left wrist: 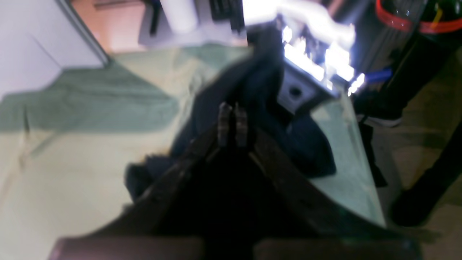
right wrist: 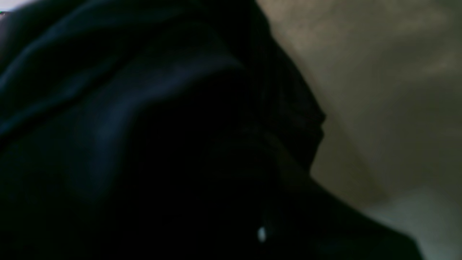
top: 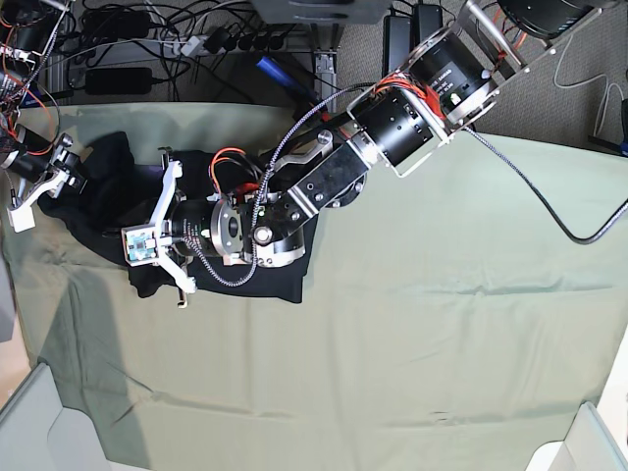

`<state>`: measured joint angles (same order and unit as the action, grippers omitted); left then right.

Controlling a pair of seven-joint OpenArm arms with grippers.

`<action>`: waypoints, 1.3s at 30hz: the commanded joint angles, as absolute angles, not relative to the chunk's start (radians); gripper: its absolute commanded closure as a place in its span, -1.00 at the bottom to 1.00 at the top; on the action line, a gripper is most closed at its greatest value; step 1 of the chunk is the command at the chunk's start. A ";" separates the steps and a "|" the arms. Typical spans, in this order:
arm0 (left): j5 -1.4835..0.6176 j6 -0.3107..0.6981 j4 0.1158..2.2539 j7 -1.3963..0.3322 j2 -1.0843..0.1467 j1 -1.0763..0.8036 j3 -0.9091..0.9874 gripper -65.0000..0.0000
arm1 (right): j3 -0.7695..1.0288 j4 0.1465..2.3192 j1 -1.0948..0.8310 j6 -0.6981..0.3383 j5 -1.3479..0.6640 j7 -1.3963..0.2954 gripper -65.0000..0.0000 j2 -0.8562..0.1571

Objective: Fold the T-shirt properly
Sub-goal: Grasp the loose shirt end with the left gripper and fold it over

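Observation:
The black T-shirt (top: 108, 191) lies bunched at the far left of the pale green table cloth (top: 442, 324). My left gripper (top: 137, 247) reaches across it to its near-left edge. In the left wrist view its tips (left wrist: 231, 108) are pressed together, shut on nothing. My right gripper (top: 39, 186) sits at the shirt's left end; a ridge of cloth rises toward the right gripper (left wrist: 306, 61) in the blurred left wrist view. Dark T-shirt cloth (right wrist: 126, 108) fills the right wrist view and hides those fingers, which grip the shirt.
A power strip and cables (top: 196, 44) run behind the table's back edge. A black cable (top: 549, 206) crosses the cloth at right. Grey bins stand at the front corners (top: 29, 422) (top: 594, 442). Dark legs (left wrist: 415, 202) stand beyond the table edge.

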<state>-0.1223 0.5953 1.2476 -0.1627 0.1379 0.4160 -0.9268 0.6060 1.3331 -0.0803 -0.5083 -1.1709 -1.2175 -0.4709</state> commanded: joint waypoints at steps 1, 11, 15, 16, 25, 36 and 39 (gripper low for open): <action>-0.139 0.579 1.264 -0.126 0.157 0.458 -0.938 1.00 | 0.610 1.348 -0.070 -0.592 -1.206 -1.214 1.00 -0.493; -0.080 0.431 1.262 -0.199 0.157 0.559 -1.034 1.00 | 0.610 1.348 -0.059 -0.592 -1.269 -1.230 1.00 -0.407; -0.091 0.393 1.261 -0.229 0.157 0.581 -0.956 1.00 | 0.610 1.348 -0.027 -0.592 -1.276 -1.231 1.00 -0.406; -0.093 0.395 1.261 -0.229 0.157 0.585 -0.939 1.00 | 0.610 1.348 -0.021 -0.592 -1.275 -1.231 1.00 -0.407; -0.091 0.406 1.199 -0.263 0.157 0.593 -0.924 1.00 | 0.610 1.349 0.015 -0.592 -1.283 -1.235 1.00 -0.406; -0.086 0.408 1.211 -0.377 0.131 0.596 -0.778 1.00 | 0.610 1.351 0.126 -0.592 -1.287 -1.237 1.00 -0.407; -0.086 0.408 1.239 -0.390 0.055 0.596 -0.699 1.00 | 0.609 1.375 0.133 -0.592 -1.291 -1.240 1.00 -0.406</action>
<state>-0.0834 0.4118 1.2232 -0.3996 0.0513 0.5678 -0.7044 0.6044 1.3537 0.1165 -0.5091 -1.2575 -1.2514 -0.3851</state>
